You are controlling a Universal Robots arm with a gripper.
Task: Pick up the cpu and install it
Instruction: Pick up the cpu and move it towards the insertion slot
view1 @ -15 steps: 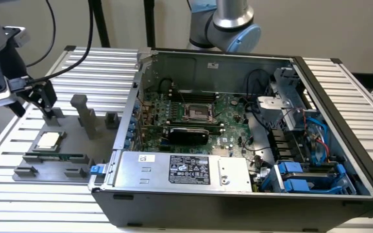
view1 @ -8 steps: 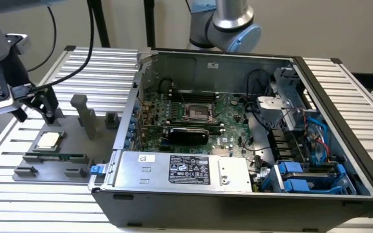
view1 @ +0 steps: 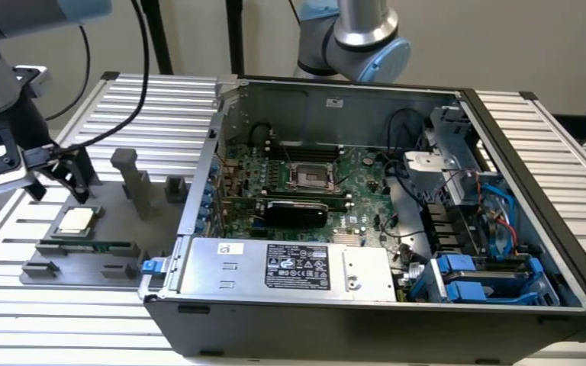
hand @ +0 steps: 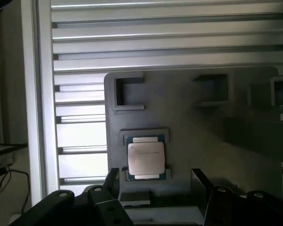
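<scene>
At the exterior view's left edge, my gripper hangs with its jaws spread wide and nothing in them. In the wrist view my gripper has one dark finger to each side of the cpu, neither touching it. The cpu lies flat, silver plate up, in its recess on the dark grey fixture tray, just below my fingertips. Beside it on the tray lies a long green memory stick. Farther toward the exterior view's right stands the open computer case, its motherboard socket near the middle of the frame.
</scene>
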